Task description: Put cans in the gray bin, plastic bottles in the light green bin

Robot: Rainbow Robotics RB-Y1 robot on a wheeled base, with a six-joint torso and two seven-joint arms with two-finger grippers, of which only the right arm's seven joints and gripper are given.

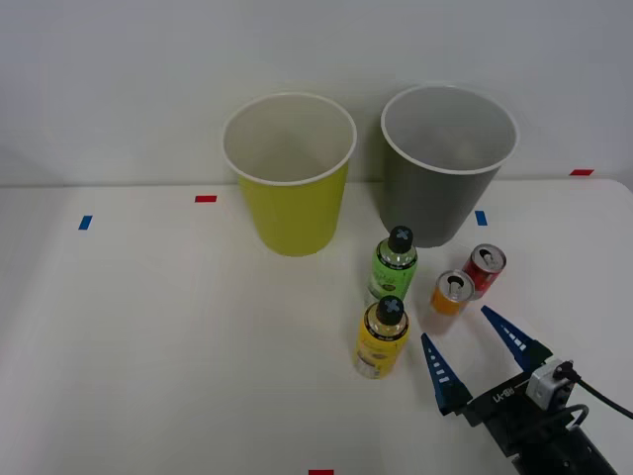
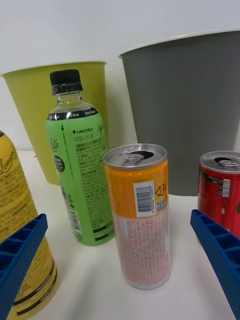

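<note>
Partly cropped yellow-label bottle (image 2: pixel 20 240), red can (image 2: pixel 220 187), jaws apart

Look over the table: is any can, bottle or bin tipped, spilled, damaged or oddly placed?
Nothing stands out. The orange can, red can, green-label bottle and yellow-label bottle all stand upright, and the light green bin and gray bin sit upright behind them. No spill shows.

the green-labelled bottle (image 2: pixel 82 165) is showing "linctea" on its label; the orange can (image 2: pixel 140 215) is carrying a barcode
</note>
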